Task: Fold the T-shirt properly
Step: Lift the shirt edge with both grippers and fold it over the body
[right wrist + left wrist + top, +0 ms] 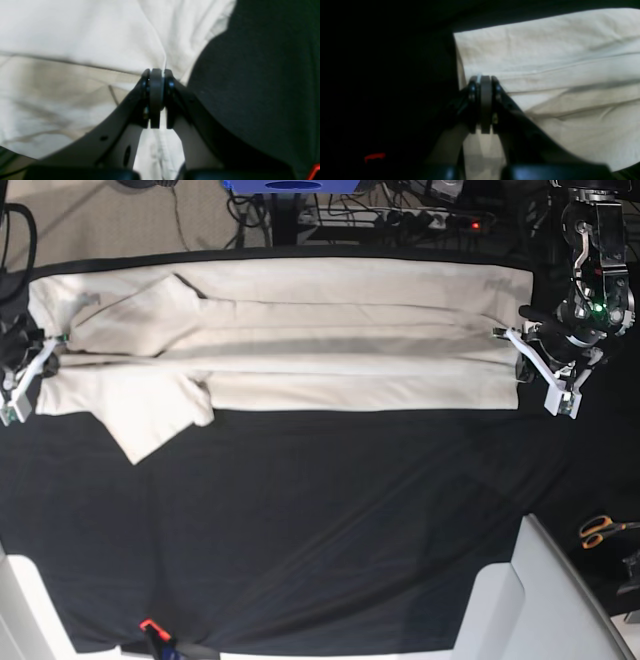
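The cream T-shirt point(300, 340) lies stretched sideways across the far half of the black table cloth point(320, 520), with a long crease along its middle and one sleeve point(150, 415) sticking out toward the front left. At the right end of the base view, my left gripper point(499, 334) is shut on the T-shirt's edge point(545, 75); the left wrist view shows the jaws point(485, 80) pressed together over the cloth. My right gripper point(58, 341) pinches the opposite, sleeve-side end, and in its wrist view it point(157, 72) stands shut on a bunched fold of the T-shirt point(75, 37).
Orange-handled scissors point(603, 529) lie off the table at the right. White panels point(540, 600) rise at the front right corner. A small red item point(150, 625) sits at the cloth's front edge. Cables and a power strip point(400, 218) run behind the table.
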`<action>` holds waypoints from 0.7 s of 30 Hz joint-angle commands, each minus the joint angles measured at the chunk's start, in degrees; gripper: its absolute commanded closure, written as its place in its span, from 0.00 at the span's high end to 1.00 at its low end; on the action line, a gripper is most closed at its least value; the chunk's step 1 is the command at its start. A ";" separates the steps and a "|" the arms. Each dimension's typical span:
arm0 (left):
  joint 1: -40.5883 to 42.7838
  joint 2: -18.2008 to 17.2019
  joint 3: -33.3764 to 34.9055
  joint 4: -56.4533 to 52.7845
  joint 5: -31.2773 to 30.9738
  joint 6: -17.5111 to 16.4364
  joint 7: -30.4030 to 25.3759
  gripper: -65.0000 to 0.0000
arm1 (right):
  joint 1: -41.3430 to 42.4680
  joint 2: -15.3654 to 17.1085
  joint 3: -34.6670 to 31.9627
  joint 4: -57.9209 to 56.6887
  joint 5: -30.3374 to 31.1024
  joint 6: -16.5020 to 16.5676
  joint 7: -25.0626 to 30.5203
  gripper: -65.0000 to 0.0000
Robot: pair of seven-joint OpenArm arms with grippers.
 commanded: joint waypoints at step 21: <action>0.15 -0.66 0.10 -3.39 -0.12 0.19 -0.86 0.00 | 0.56 -0.60 0.66 0.73 -0.10 -0.05 -0.25 0.01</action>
